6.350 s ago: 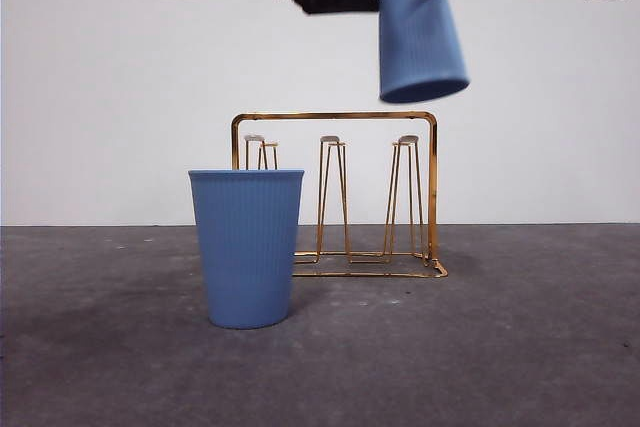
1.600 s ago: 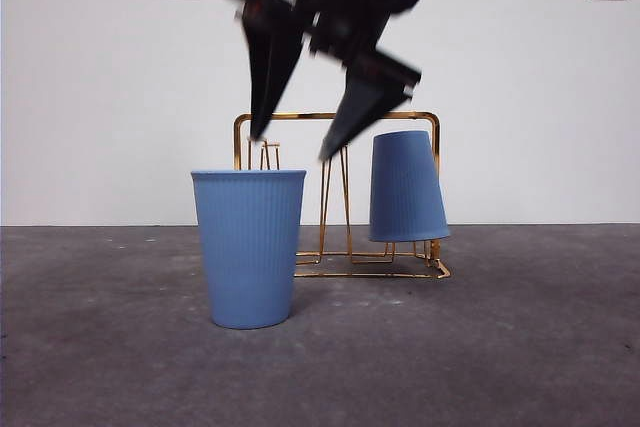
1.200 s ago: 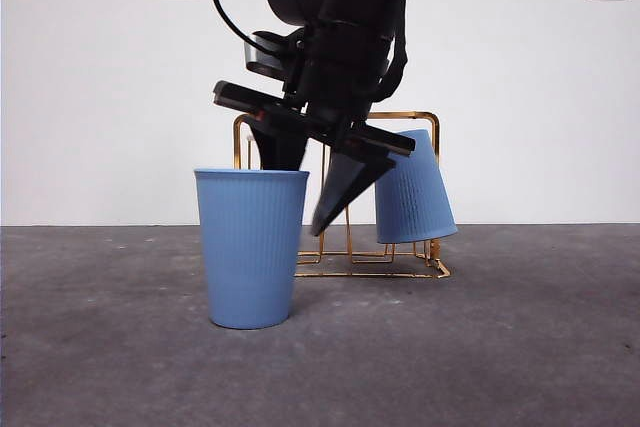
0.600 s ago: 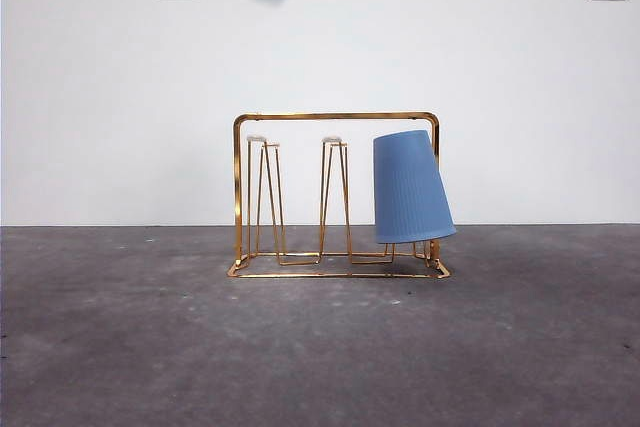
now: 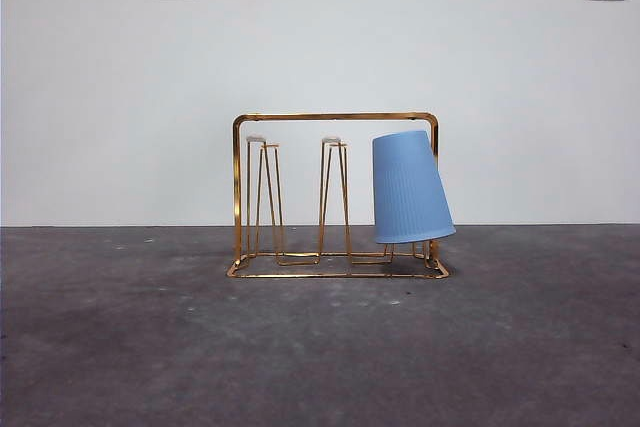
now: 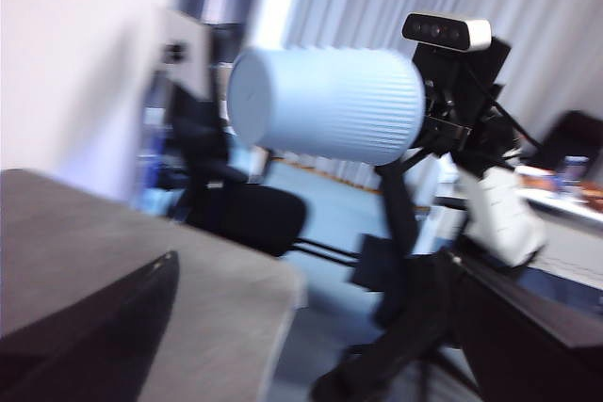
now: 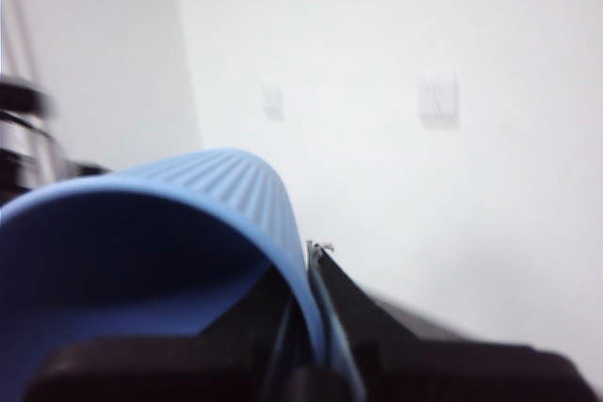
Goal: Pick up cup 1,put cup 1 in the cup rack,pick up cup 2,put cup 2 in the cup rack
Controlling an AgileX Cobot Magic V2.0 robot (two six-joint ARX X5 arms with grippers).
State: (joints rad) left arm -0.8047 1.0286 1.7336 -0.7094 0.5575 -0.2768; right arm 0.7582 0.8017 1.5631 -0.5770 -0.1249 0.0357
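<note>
High above the desk (image 5: pixel 320 347), my right pincer (image 7: pixel 306 327) grips cup 2 (image 7: pixel 160 261); I'd invert it squarely over a free peg (image 5: pixel 333 197).

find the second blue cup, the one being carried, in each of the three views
Front view: not in it; only the cup rack with the first cup upside down on its peg.
Left wrist view: the carried cup is held sideways in mid-air by the right gripper.
Right wrist view: it fills the lower left, rim nearest the camera, one jaw inside and one outside the wall.
Shared landmark: the white wall.
</note>
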